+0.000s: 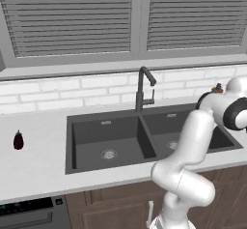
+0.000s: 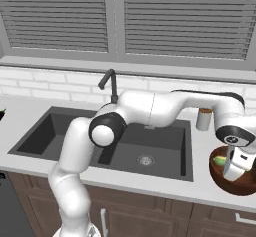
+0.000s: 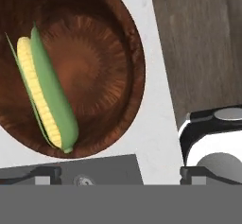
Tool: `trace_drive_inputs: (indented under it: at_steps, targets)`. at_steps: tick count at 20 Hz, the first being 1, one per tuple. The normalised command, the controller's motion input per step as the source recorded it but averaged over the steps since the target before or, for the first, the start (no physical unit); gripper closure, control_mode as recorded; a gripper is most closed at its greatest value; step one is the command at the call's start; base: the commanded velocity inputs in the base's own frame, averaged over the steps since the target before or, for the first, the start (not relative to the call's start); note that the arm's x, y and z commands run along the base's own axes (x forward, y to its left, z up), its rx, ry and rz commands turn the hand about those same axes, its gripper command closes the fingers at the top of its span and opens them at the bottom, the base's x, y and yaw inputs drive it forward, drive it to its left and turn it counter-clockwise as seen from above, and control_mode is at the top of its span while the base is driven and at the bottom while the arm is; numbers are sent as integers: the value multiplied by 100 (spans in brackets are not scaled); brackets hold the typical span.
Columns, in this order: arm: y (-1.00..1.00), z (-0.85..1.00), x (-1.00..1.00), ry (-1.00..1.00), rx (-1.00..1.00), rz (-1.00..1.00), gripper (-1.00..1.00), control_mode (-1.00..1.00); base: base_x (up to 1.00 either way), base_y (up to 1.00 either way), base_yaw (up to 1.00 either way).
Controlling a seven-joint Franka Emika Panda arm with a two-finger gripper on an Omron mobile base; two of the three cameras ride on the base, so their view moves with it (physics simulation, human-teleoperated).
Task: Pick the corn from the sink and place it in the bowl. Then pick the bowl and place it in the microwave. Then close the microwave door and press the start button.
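Note:
The reddish-brown wooden bowl [image 3: 106,62] stands on the white counter right of the dark double sink [image 2: 165,148], close to the counter's front edge. The corn [image 3: 47,98], yellow kernels with a green husk, lies inside the bowl against its wall. From the right base view the corn [image 2: 218,159] shows as a small green and yellow spot in the bowl [image 2: 217,175]. My gripper [image 2: 234,170] hangs straight over the bowl, pointing down. In the hand view my gripper [image 3: 120,176] is open, fingers spread wide with nothing between them. The microwave and its door are out of view.
A tall black faucet [image 1: 142,90] rises behind the sink [image 1: 106,141]. A dark purple eggplant [image 1: 18,140] lies on the counter far left. A small canister [image 2: 203,118] stands behind the bowl. An oven [image 1: 29,213] sits below the counter at the left. Wooden floor [image 3: 203,43] lies beyond the counter edge.

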Motion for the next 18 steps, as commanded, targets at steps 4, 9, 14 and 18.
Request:
trace_drive_inputs:
  at_steps: [4,9,14,18]
  targets:
    - [1,-6,-20,4,0,-21,-100,-100,0,0,0]
    - [0,-17,-2,5,0,-12,-100,-100,0,0,0]
    - [0,-30,0,1,-1,-2,-100,-100,0,0,0]
    - [-3,-21,0,0,0,0,-100,-100,0,0,0]
